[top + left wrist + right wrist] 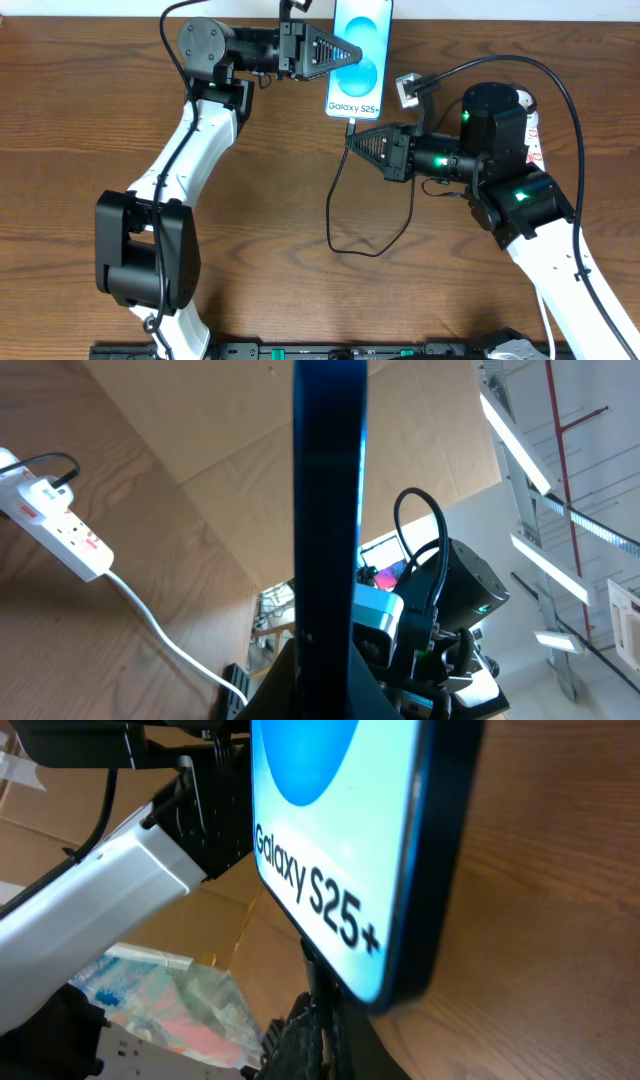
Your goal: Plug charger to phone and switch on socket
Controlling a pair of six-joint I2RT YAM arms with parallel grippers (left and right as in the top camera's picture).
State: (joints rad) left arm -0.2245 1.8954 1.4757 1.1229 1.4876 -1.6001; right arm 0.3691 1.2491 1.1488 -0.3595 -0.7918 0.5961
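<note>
The black-framed rectangular phone (pixel 370 80), its blue-and-white screen facing up, is held in the air above the dark brown wooden table (pixel 270 200). The thin black charger (pixel 331 215) meets the phone's bottom edge and loops loosely over the wood towards the near side. The narrow white socket (pixel 55 525) with red markings lies well apart to the right, with a black plug at its end and a thick white cord (pixel 160 635) trailing off. Beyond the table, the left wrist view shows a brown cardboard sheet (pixel 200 440) and long ceiling lights (pixel 515 440).

The left arm reaches in from the left, and the left gripper (pixel 355 52) is clamped on the phone's side. The right arm bends in from the right. The right gripper (pixel 350 140) is closed just below the phone, apparently pinching the charger's connector tip.
</note>
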